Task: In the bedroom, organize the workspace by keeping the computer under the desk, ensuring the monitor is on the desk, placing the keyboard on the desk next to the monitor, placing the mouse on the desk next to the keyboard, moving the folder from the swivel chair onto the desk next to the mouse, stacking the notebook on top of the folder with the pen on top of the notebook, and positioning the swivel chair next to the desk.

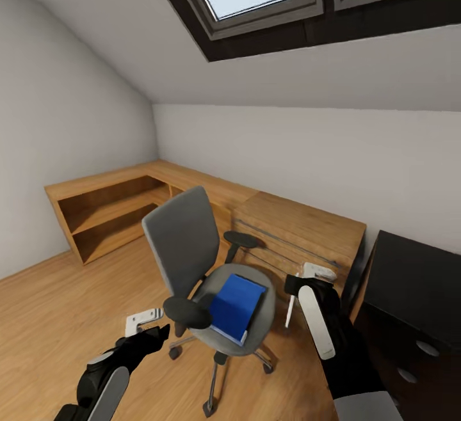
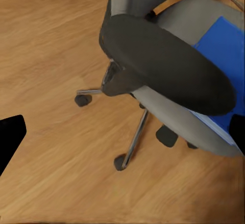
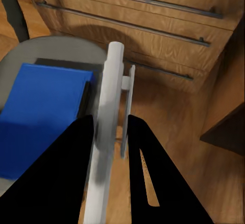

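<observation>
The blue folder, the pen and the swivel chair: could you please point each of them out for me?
blue folder (image 1: 235, 304), head view, middle of its cover, lying on the chair seat.
pen (image 3: 108, 127), right wrist view, mid-shaft between the right gripper's fingers.
swivel chair (image 1: 182, 240), head view, centre of the grey backrest.

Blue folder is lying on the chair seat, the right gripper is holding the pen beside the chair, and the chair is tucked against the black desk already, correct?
Not quite. The folder does lie on the chair seat and the right gripper is shut on the pen. But the head view shows the chair out on the open floor in front of the wooden chest, apart from the black desk.
</observation>
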`<state>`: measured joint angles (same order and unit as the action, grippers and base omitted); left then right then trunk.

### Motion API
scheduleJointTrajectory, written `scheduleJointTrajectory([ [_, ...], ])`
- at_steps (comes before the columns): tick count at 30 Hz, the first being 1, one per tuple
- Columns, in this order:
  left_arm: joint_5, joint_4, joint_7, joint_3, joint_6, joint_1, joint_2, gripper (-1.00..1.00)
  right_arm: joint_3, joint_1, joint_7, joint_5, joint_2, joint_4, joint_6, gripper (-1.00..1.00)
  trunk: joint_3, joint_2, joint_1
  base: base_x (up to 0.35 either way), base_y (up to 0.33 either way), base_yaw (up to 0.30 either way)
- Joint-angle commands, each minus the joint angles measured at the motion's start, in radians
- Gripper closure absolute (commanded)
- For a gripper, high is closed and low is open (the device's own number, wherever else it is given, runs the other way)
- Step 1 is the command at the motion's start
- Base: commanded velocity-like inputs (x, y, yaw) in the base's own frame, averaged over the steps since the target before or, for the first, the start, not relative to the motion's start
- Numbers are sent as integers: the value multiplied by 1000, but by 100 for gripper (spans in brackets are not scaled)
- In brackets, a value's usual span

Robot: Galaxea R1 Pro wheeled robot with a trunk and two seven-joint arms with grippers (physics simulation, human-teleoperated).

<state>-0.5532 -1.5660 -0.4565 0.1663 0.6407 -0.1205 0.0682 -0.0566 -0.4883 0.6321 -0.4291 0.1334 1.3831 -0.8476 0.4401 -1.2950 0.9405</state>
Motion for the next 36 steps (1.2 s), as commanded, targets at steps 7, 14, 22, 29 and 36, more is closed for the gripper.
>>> scheduleJointTrajectory([
  [7, -9, 9, -11, 20, 0, -1, 1, -100, 29, -1, 9, -11, 0, 1, -1, 100, 1, -1, 0, 3, -121, -262],
  [14, -8, 10, -11, 28, -1, -1, 1, -100, 52, -1, 9, -11, 0, 1, -1, 100, 1, -1, 0, 52, -297, -267],
  [22, -8, 11, -11, 54, -2, -1, 1, -100, 91, -1, 9, -11, -1, 1, -1, 100, 1, -1, 0, 165, -292, -268],
  [29, -8, 13, -11, 58, -3, -1, 2, -100, 123, -1, 8, -11, -1, 1, -1, 100, 5, -1, 0, 239, -242, -139],
  [36, -8, 15, -11, 59, -3, -1, 2, -100, 124, -1, 1, -13, -2, -5, 1, 100, 5, -1, 0, 298, -116, -6],
])
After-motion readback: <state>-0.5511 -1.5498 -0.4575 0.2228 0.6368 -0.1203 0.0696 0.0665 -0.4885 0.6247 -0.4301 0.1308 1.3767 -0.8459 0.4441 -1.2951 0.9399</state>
